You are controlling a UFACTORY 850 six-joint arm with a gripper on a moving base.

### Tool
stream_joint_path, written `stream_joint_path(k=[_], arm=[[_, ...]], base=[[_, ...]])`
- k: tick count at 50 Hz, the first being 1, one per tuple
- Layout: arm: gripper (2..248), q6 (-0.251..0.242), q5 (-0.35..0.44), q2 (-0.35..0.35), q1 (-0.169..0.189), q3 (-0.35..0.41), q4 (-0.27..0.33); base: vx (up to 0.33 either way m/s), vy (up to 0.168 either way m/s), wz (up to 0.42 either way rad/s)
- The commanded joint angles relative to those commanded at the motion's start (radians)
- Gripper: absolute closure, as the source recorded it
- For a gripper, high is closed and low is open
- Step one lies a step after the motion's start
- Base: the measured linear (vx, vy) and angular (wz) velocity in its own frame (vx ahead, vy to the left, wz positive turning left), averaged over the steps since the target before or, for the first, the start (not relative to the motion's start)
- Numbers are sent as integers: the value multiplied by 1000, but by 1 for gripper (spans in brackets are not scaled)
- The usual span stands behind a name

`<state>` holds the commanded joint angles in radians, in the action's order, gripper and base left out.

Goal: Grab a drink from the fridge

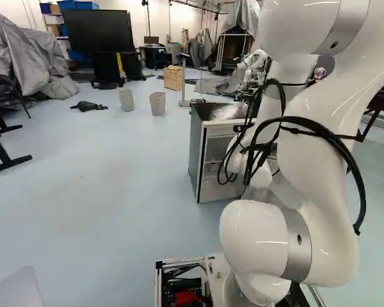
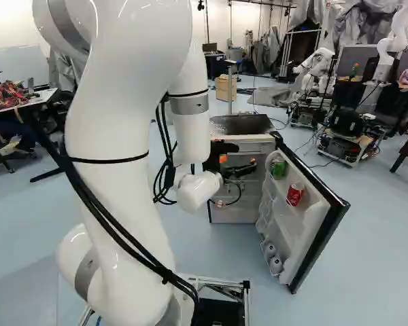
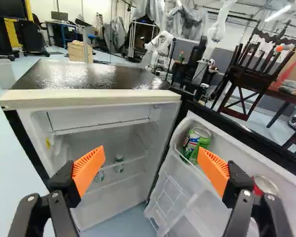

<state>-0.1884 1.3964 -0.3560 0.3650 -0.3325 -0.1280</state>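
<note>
Orange pads [image 3: 89, 169] stand wide apart on the claw [image 3: 151, 153], nothing gripped between them, ahead of the fridge [image 3: 89, 98]. Drinks sit high on the inside of its swung-out door [image 2: 306, 221]: a green can [image 2: 279, 168] near the hinge edge, a red can [image 2: 294, 194] closer to the free edge. What may be bottles [image 3: 119, 165] stand deeper in the cabinet.

The step seems to be lining up. For the green can, move towards the door and turn to face its inner side, leaving the spread full so the pads pass either side of the can. One pad overlaps the line to it and might knock it if driven straight in. Squeeze gently, as thin metal may dent, then lift above the rack's rail before backing out. A push on the door could swing it.
</note>
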Motion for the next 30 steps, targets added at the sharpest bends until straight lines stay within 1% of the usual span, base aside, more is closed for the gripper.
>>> stream_joint_path(k=[16,30], arm=[[3,0,-9,1,14,1,-76],[3,0,-78,-7,36,-10,-171]], base=[[0,0,0],[0,0,0]])
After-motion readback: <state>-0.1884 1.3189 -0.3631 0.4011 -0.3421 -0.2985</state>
